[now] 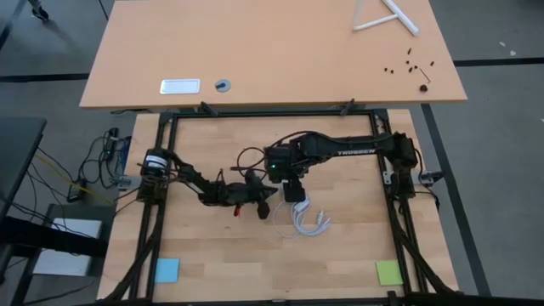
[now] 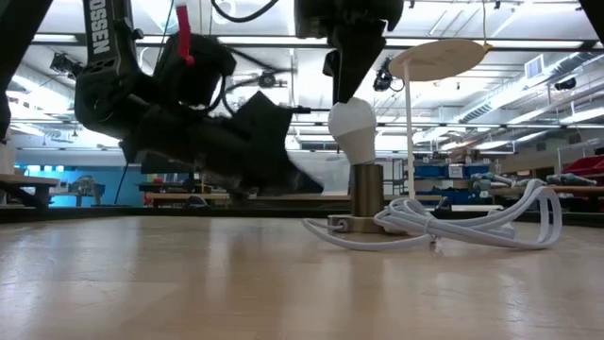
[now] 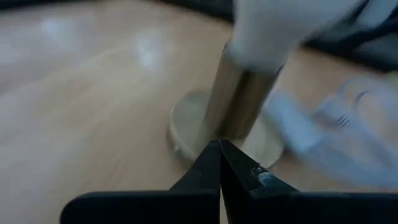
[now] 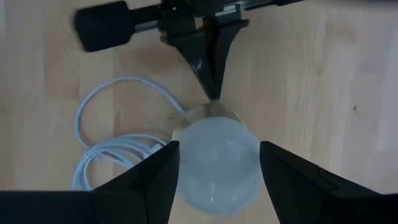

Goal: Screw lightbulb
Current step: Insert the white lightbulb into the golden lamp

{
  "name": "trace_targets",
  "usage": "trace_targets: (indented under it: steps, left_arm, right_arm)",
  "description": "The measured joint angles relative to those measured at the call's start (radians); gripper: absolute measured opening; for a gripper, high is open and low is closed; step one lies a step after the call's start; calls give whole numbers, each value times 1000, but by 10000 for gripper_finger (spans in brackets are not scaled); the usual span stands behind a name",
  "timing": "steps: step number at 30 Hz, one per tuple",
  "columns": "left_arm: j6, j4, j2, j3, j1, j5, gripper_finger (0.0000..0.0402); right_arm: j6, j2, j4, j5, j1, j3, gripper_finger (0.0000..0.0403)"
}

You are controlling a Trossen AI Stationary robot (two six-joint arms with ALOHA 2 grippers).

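The white frosted lightbulb stands slightly tilted with its narrow end in the top of a brass socket. The socket's stem rises from a round base disc that lies on the wooden table. My right gripper reaches down from above and is shut on the bulb. My left gripper is held low over the table to the socket's left, fingers shut, its tips beside the socket's stem. In the high view both grippers meet at mid-table. My right gripper pinches the bulb's round upper part between its two fingers, one on each side. The fingers point down from above. The bulb stands a little tilted, its narrow end in the socket's top. My left gripper's shut fingertips are in the air beside the socket's stem. They come nearly level from the table's left, slanting slightly down.
A white cable lies in loose coils on the table just right of and nearer than the socket. A blue note and a green note sit at the near corners. Black frame rails border the worktop.
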Motion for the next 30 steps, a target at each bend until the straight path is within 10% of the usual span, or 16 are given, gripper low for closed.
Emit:
trace_targets:
  steps: [17, 30]
  left_arm:
    - [65, -47, -7, 108, 17, 82, 4]
    - [41, 68, -190, -117, 9, 29, 4]
  right_arm:
    - [-25, 1, 53, 17, 2, -47, 230]
    - [-70, -108, 110, 25, -7, -146, 222]
